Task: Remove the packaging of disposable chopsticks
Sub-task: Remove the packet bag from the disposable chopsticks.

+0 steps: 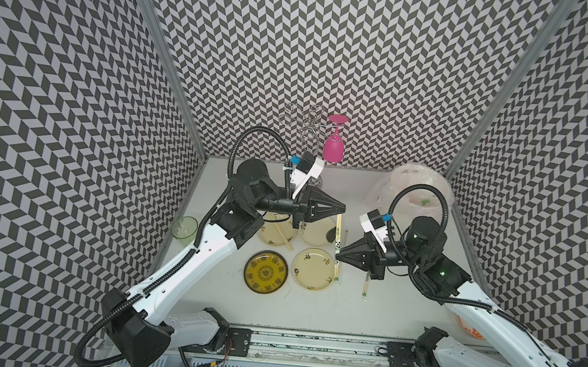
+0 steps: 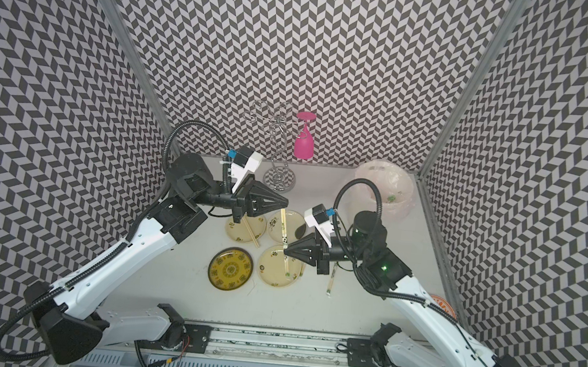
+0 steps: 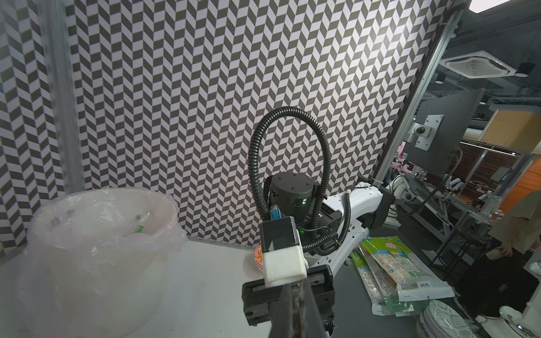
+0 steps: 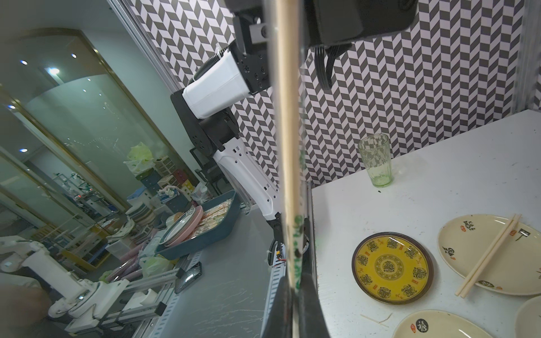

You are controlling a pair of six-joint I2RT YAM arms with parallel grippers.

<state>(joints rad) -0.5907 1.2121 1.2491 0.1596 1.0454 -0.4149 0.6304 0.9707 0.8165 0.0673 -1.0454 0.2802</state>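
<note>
One pair of disposable chopsticks (image 1: pixel 337 232) (image 2: pixel 283 227), still in its clear packaging (image 4: pixel 288 164) with green print, hangs above the plates between my two grippers. My left gripper (image 1: pixel 343 208) (image 2: pixel 287 202) (image 3: pixel 294 289) is shut on its far end. My right gripper (image 1: pixel 337 255) (image 2: pixel 285 251) (image 4: pixel 295 281) is shut on it lower down, near the green marks. The green end sticks out past the right gripper toward the front. A second wrapped pair (image 1: pixel 365 288) (image 2: pixel 331 278) lies on the table under my right gripper. Bare chopsticks (image 1: pixel 282 235) (image 4: pixel 489 254) rest on a cream plate.
Three cream plates (image 1: pixel 314 270) and a yellow plate (image 1: pixel 266 272) (image 4: pixel 392 267) fill the table's middle. A green glass (image 1: pixel 184 228) (image 4: pixel 375 159) stands at the left edge. A bin lined with a pinkish bag (image 1: pixel 415 187) (image 3: pixel 96 243) holds sleeves at the back right. A pink goblet (image 1: pixel 334 144) hangs on a wire rack behind.
</note>
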